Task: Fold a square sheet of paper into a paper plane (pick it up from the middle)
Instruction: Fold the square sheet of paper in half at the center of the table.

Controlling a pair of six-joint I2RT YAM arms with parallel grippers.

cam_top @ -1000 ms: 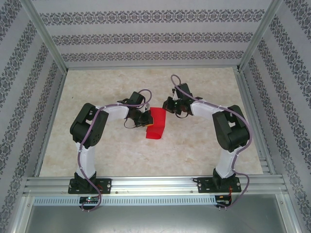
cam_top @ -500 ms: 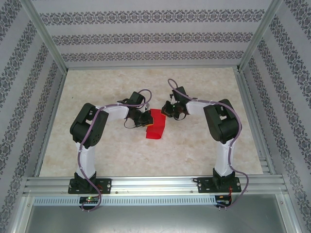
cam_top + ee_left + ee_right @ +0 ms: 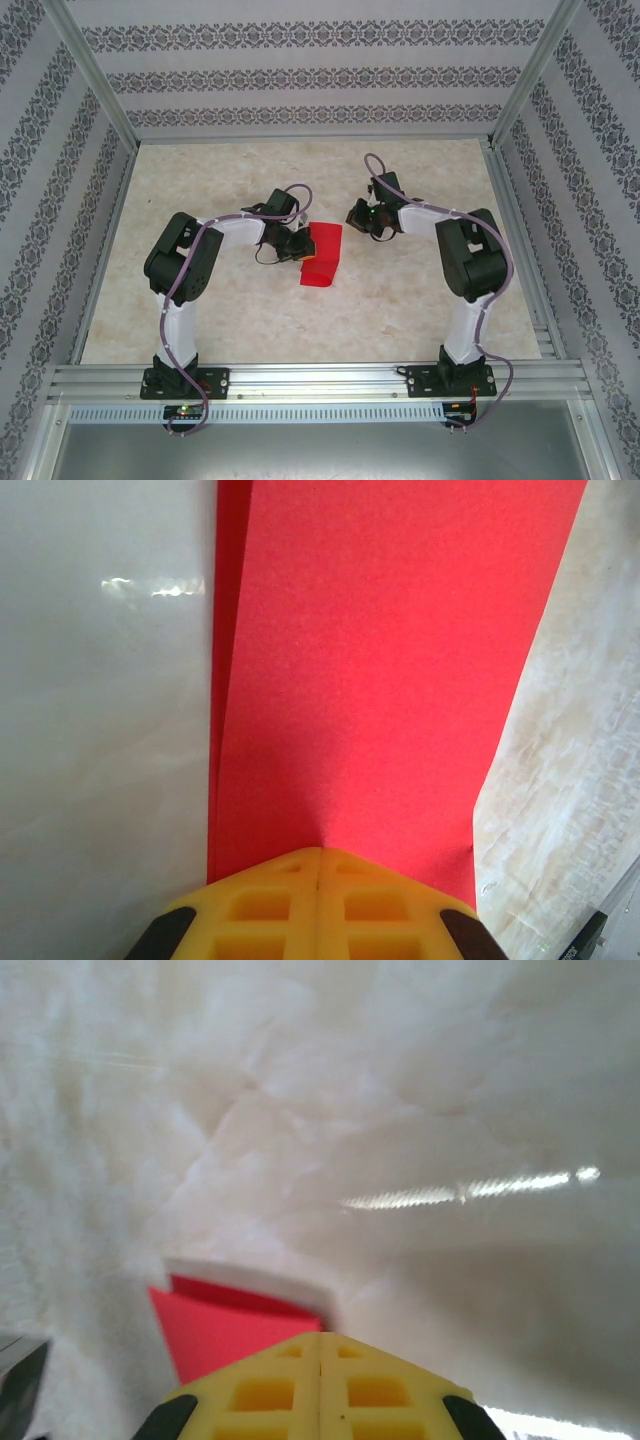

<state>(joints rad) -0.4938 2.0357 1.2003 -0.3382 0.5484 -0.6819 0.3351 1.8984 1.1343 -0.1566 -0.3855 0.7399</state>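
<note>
- Left claw (image 3: 320,868) shut, yellow fingertips pressed together with only a thin seam between.
- Tips right at the near edge of the paper (image 3: 380,660) and touching it; a small dent in the red sheet just ahead of the tips.
- Not possible to tell whether pinched between the tips or only pressed down.
- Paper folded: a second red layer peeking out along the left edge, a little shifted.
- Past the paper, glossy pale table (image 3: 90,740) on both sides, with a light reflection at the upper left.
- Right claw (image 3: 320,1355) shut as well, yellow tips together.
- One red corner of the paper just left of these tips in the right wrist view, with a pale strip along its far edge.
- From above: left claw at the left side of the paper, touching; right claw near its far right corner, apart from it.
- Paper about in the middle of the table, between the two claws: a red oblong, long side running away from the near rail (image 3: 320,378); near end darker, seemingly bent.
- Left arm (image 3: 185,265) and right arm (image 3: 470,255) bent inward, bolted at that rail.
- Patterned walls (image 3: 300,80) around the table on three sides.
</note>
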